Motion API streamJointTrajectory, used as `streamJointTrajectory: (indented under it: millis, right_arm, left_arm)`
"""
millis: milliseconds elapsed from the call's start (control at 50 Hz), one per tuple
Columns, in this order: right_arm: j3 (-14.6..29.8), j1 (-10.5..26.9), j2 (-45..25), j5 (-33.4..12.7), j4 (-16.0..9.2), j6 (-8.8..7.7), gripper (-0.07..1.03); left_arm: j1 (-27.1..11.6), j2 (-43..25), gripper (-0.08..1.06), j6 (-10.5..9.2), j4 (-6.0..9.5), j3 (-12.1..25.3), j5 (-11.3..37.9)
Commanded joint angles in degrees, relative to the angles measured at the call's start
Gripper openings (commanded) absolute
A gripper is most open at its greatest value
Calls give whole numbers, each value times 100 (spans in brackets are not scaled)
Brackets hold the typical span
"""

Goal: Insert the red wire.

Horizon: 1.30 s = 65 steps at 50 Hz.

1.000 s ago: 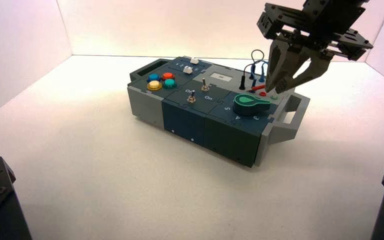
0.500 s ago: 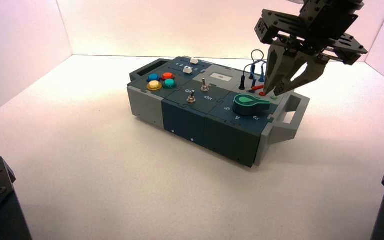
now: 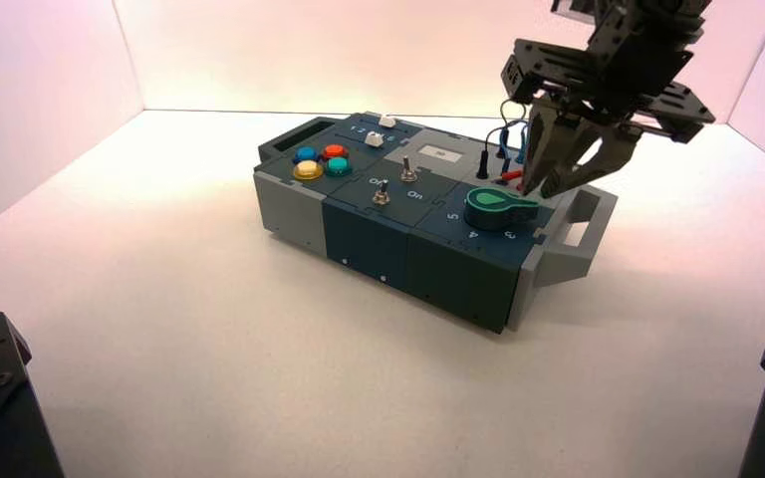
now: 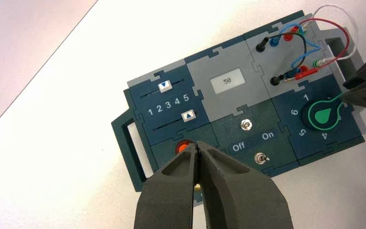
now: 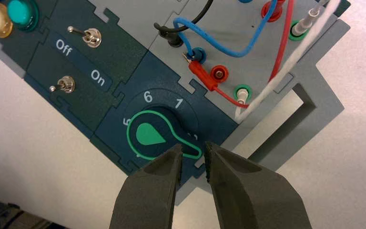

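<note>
Plug end first: the red wire (image 5: pixel 280 57) had one loose plug (image 5: pixel 204 75) lying flat on the grey corner panel of the box (image 3: pixel 359 234), touching nothing but the panel and sitting just beside a red socket (image 5: pixel 219 72). Its other plug stood in a socket at the far edge, mostly cut off in the right wrist view. The right gripper (image 5: pixel 193 150) hung over the rim of the green knob (image 5: pixel 147 135), fingers parted with a clear gap and nothing between them. The knob sat between the fingertips and the loose plug, so the two were near but apart. The left gripper (image 4: pixel 198 151) hovered above the button end of the box, fingers pressed together on nothing.

Counts:
- One knob.
- One display (image 4: pixel 227 81), reading 50.
- Two toggle switches (image 5: pixel 89 36).
- Two sliders (image 4: pixel 164 86).
- Four buttons (image 3: pixel 308 169): blue, orange, yellow and teal.
- Four wires: the red one, a blue wire (image 5: pixel 233 51), a black wire (image 5: pixel 198 13) and a white wire (image 5: pixel 286 71).

Hidden or unclear:
- From above, the right arm covered most of the red socket but not most of the loose plug.
- The left fingers blocked all the buttons except a bit of the orange and yellow ones in the left wrist view.
- The knob's pointer hid some of the dial numbers.
- The left arm itself could not be made out from above.
</note>
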<state>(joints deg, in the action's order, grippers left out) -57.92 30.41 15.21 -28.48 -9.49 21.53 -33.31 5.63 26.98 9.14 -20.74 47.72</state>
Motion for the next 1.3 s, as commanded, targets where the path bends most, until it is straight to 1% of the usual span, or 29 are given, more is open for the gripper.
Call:
streamJointTrajectory:
  millis: [20, 300, 560, 640, 860, 1300]
  right_arm:
    - [105, -44, -44, 114, -9, 26, 28]
    - [97, -167, -185, 290, 35, 26, 28]
    - [105, -308, -185, 308, 97, 9, 28]
    - [114, -308, -185, 334, 132, 9, 28]
    - [158, -308, -185, 431, 132, 18, 28]
    - [316, -308, -264, 448, 132, 9, 28]
  left_arm:
    - [18, 79, -3, 9, -9, 70, -44]
    - [9, 79, -3, 9, -9, 62, -44]
    - [9, 79, -3, 9, -9, -9, -70]
    - [18, 79, -3, 9, -9, -9, -70]
    - [9, 79, -3, 9, -9, -18, -70]
    - [18, 53, -3, 9, -9, -26, -97]
